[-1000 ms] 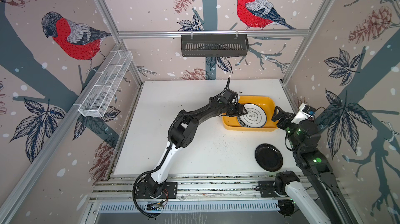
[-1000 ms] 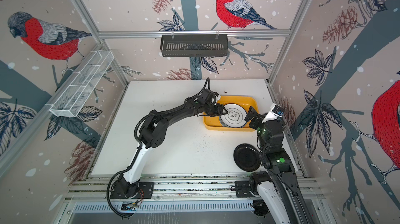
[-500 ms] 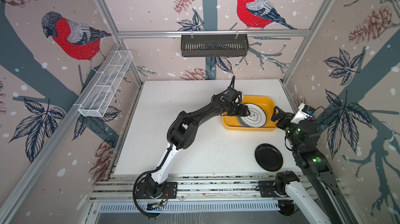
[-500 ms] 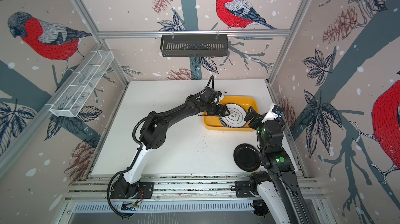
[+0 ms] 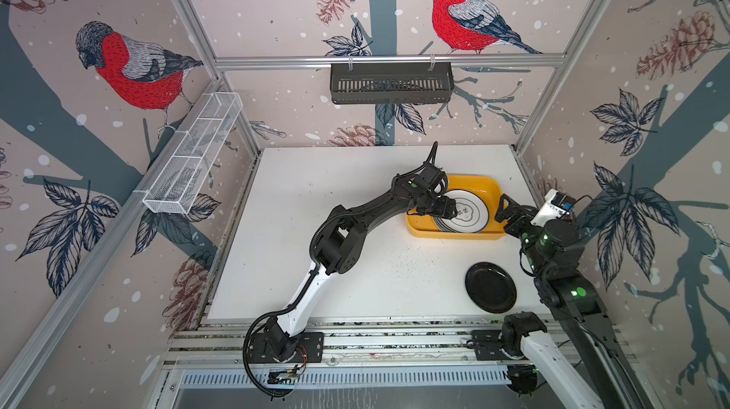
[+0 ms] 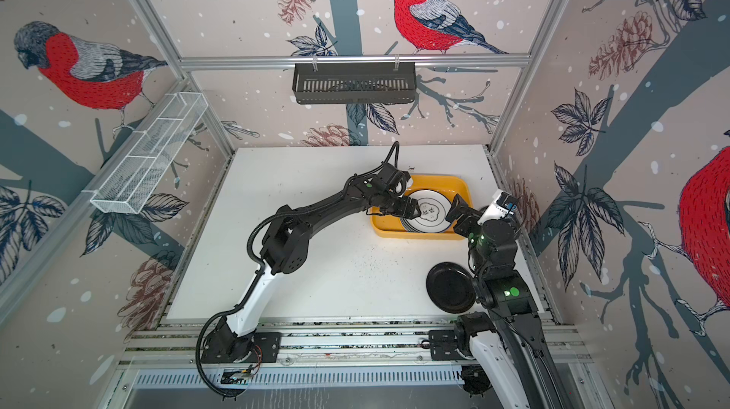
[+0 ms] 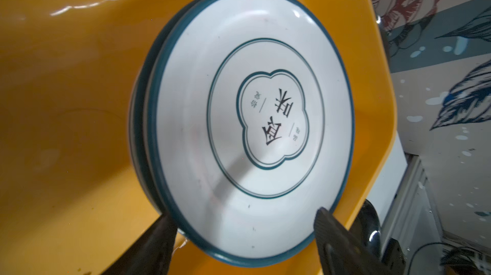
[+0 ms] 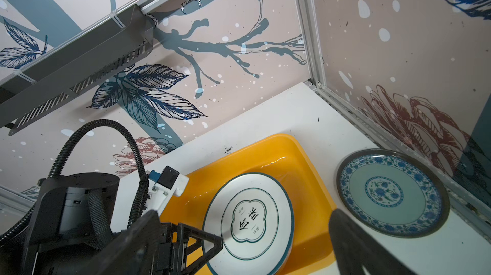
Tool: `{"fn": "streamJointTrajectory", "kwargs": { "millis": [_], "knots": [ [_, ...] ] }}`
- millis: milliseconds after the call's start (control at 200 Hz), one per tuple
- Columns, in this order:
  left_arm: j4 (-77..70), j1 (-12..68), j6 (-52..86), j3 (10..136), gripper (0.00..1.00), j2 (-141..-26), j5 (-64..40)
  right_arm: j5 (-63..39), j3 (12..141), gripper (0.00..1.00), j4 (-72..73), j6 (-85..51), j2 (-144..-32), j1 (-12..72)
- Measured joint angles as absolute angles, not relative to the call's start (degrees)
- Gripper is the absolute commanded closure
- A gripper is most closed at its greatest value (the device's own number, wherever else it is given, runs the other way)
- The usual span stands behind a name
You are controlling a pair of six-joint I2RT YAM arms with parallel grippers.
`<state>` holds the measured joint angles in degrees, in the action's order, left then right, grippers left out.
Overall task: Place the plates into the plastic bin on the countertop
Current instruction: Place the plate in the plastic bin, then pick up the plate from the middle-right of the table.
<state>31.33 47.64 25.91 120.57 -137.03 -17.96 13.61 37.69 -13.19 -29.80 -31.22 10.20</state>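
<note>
The yellow plastic bin (image 5: 474,180) (image 6: 418,181) stands at the back right of the white countertop (image 5: 308,190). In it lies a stack of plates, topped by a white plate with a flower outline (image 5: 468,211) (image 7: 255,127) (image 8: 249,220). My left gripper (image 5: 446,207) (image 7: 244,233) is open, its fingers (image 7: 159,247) astride that plate's near rim. My right gripper (image 5: 503,213) (image 8: 244,244) hangs open and empty at the bin's right end. A black plate (image 5: 490,286) (image 6: 450,288) lies near the front. A blue-green patterned plate (image 8: 390,194) lies beside the bin by the right wall.
A black slotted basket (image 5: 391,83) hangs on the back wall. A white wire rack (image 5: 193,158) runs along the left wall. Aluminium rails (image 5: 395,342) edge the front, where both arm bases sit. Walls close in on three sides.
The left gripper's jaws have spread wider around the top plate's rim, and the plate rests on the stack in the bin. The right arm has not moved.
</note>
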Motion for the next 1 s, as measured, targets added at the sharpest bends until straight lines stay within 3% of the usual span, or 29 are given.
{"fn": "streamJointTrajectory", "kwargs": {
  "millis": [475,735,996],
  "knots": [
    [32.6,48.4,23.7,113.2,0.14,-129.1,-9.0,12.8,37.3,0.01,-12.8,-31.2,-31.9,9.9],
    [17.9,48.2,24.1,94.4,0.07,-114.8,-9.0,9.8,38.2,0.01,-13.3,-33.3,-36.6,8.0],
    [-2.3,47.2,25.7,74.6,0.04,-101.1,-10.6,4.3,37.7,0.01,-14.9,-38.6,-41.2,-0.3]
  ]
}}
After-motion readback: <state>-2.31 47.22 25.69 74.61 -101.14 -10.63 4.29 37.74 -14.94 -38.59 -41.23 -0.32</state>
